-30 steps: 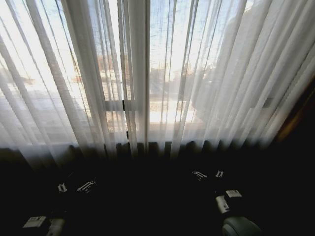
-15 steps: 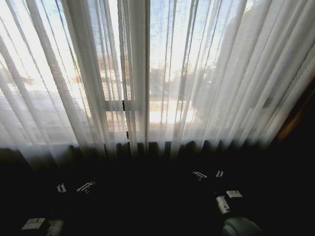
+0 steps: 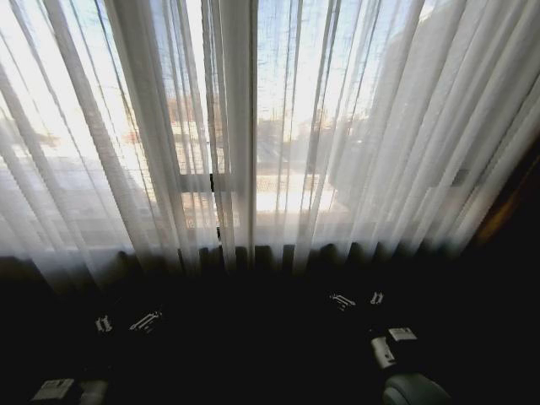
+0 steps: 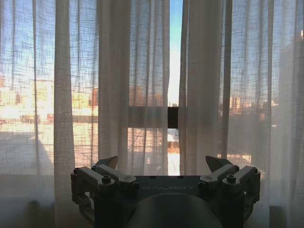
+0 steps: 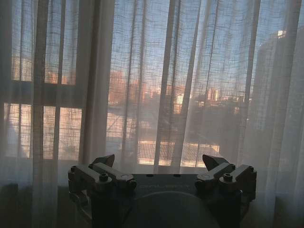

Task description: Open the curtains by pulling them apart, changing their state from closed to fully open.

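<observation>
Hanging nearly closed, the curtains [image 4: 114, 80] face both grippers (left gripper [image 4: 161, 164], right gripper [image 5: 158, 162]), fingers wide.

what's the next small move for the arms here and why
Probably ease the left tool forward toward the narrow gap between the curtains and take the inner edge of one panel. Both tools, the right tool included, sit open and short of the fabric, and the panels hang closed apart from that slit.

Closed sheer curtains [image 3: 337, 135] hang pleated before a bright window, both arms low in shadow
</observation>
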### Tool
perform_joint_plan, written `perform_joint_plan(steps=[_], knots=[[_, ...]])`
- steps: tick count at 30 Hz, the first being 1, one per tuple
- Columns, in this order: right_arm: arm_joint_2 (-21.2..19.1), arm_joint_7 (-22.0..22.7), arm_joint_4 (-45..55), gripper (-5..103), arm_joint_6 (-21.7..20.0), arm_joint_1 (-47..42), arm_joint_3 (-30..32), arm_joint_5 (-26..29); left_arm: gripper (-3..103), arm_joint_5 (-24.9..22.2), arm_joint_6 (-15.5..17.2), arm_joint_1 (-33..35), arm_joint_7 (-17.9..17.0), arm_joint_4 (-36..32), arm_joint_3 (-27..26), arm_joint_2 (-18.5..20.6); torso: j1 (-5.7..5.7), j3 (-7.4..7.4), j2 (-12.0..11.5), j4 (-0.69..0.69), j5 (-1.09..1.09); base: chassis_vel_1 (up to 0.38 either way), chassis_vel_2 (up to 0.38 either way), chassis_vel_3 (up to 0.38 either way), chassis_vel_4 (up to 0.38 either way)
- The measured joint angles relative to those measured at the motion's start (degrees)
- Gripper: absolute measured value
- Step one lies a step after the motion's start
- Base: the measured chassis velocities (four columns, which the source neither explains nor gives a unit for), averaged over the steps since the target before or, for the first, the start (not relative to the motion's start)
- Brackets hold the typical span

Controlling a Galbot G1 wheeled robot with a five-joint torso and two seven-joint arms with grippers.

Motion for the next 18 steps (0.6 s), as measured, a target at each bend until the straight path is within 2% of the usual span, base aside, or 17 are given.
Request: perform_joint_plan(steps=[7, 14, 18], knots=[[0.08, -0.11, -0.07, 100, 0.63, -0.16, 0.0, -0.24, 100, 0.04, -0.2, 0.15, 0.02, -0.03, 0.04, 0.01, 0.0, 0.01, 0.0, 0.0, 0.02, -0.107, 0.32, 0.106, -0.308], [0.2, -0.31, -0.2, 100, 0.78, -0.28, -0.2, -1.58, 100, 0.08, -0.56, 0.18, 0.03, -0.01, 0.06, 0.01, 0.05, 0.02, -0.02, 0.0, -0.01, -0.027, 0.472, 0.047, -0.477], [0.3, -0.94, -0.25, 100, 0.84, -0.35, -0.24, -1.76, 100, 0.2, -0.71, 0.2, 0.02, 0.03, 0.12, -0.03, 0.05, 0.02, -0.03, 0.0, -0.01, 0.069, 0.492, -0.061, -0.492]])
